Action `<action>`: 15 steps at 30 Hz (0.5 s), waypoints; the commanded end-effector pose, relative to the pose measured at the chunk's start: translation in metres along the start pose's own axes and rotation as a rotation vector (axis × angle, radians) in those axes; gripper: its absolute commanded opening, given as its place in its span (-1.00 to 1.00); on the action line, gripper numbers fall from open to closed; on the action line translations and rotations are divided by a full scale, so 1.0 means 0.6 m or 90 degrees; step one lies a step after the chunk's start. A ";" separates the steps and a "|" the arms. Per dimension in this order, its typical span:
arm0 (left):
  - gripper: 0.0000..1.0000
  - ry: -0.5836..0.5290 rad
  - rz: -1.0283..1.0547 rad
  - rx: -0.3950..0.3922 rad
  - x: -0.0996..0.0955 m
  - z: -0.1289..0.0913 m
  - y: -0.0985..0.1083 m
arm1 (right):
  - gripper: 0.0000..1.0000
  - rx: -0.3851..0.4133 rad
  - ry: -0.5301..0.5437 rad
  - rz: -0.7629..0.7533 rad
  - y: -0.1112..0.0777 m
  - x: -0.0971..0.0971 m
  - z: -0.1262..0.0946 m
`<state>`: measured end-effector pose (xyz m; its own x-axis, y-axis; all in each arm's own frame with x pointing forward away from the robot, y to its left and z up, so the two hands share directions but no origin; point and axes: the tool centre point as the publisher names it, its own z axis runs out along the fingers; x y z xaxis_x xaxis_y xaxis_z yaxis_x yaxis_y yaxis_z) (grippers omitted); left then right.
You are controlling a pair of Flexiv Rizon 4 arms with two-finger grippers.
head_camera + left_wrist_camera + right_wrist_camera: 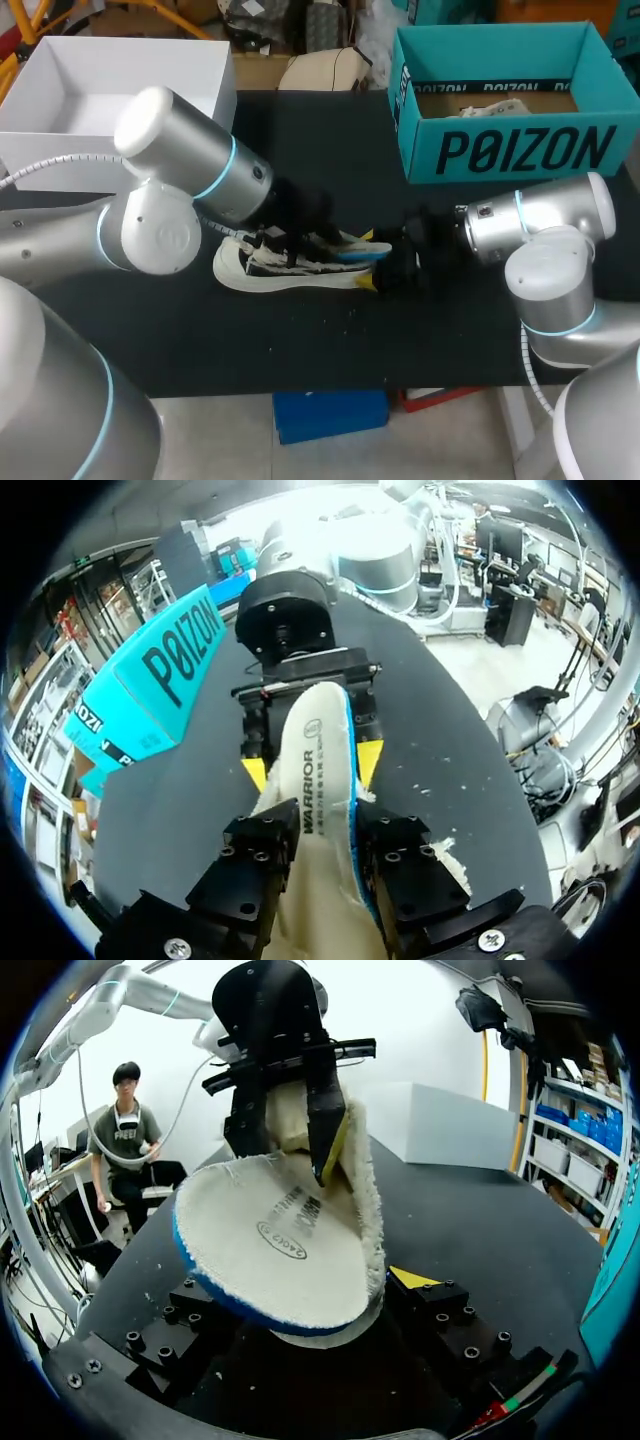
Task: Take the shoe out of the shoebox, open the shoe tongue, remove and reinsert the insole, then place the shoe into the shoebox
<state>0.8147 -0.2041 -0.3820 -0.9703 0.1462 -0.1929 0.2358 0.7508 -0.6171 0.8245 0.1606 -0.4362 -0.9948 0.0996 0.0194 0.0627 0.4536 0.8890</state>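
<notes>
From above, the shoe [290, 268] stands on its sole in the middle of the black tabletop [300, 340]. The teal shoebox [500, 150] sits at 1 o'clock, so the first step is done. My left claw [315, 232] comes from 9 o'clock and my right claw [385, 262] from 3 o'clock. Both meet at the insole [355, 250].

In the left wrist view, my left claw [322, 825] is clamped on the insole [312, 750]. The right claw [312, 768] is straight ahead, at the insole's far end.

In the right wrist view, the insole [280, 1245] lies over my right claw [300, 1300]. That claw grips the heel of the shoe. The left claw [290, 1130] pinches the far end.

I think the insole is out only at the heel. It must go back in, and then the shoe goes into the box.
</notes>
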 end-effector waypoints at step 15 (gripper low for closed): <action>-0.35 -0.001 0.077 0.000 -0.036 0.027 -0.057 | -1.00 0.001 0.000 0.000 -0.004 -0.001 0.002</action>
<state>0.8256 -0.2373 -0.3698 -0.9344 0.2326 -0.2697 0.3516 0.7225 -0.5953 0.8246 0.1606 -0.4362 -0.9948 0.0997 0.0194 0.0628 0.4536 0.8890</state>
